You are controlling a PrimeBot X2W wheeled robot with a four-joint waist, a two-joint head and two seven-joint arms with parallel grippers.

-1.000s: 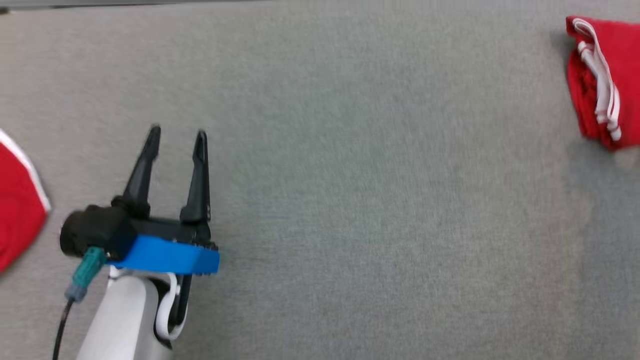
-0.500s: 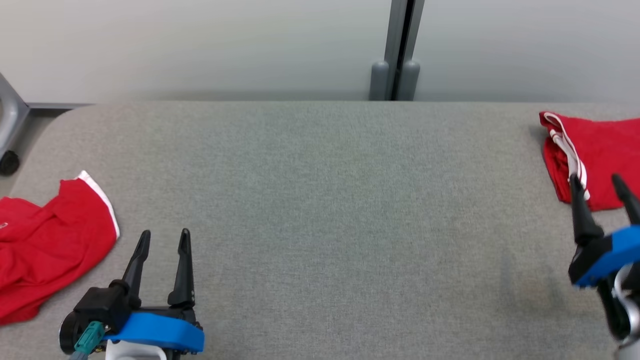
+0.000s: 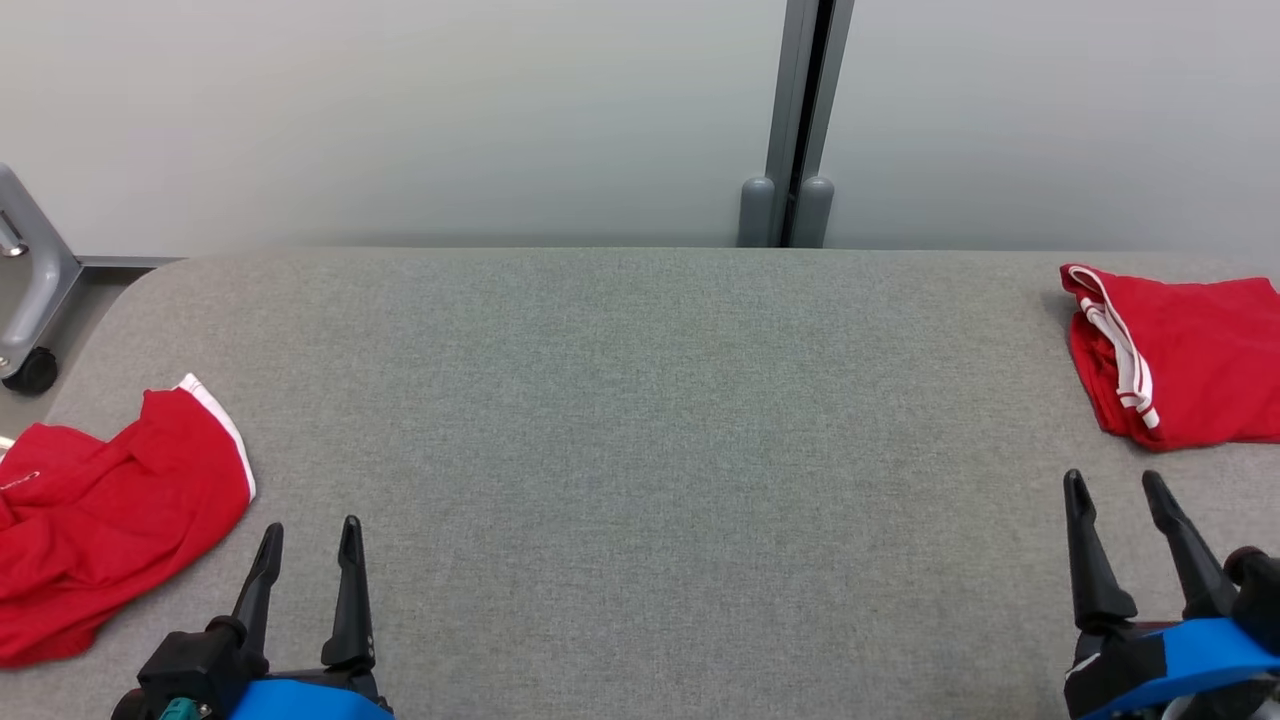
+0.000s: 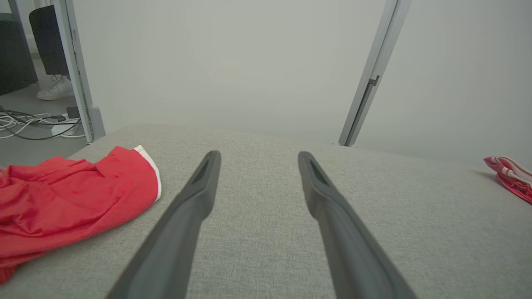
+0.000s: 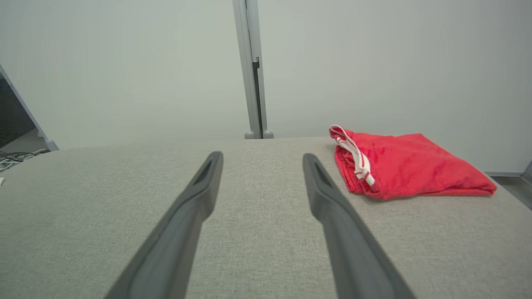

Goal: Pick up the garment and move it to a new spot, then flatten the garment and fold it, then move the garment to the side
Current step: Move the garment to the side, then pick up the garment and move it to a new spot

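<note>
Head view: my left end effector (image 3: 311, 527) and right end effector (image 3: 1113, 480), both spread, sit above the near edge of the grey counter (image 3: 640, 450). A crumpled red garment (image 3: 100, 520) lies at left, a folded red garment (image 3: 1190, 370) at far right.
Left wrist view: the crumpled red garment (image 4: 70, 195) is left of my left end effector (image 4: 258, 154).
Right wrist view: the folded red garment (image 5: 407, 166) is just right of my right end effector (image 5: 262, 155).
</note>
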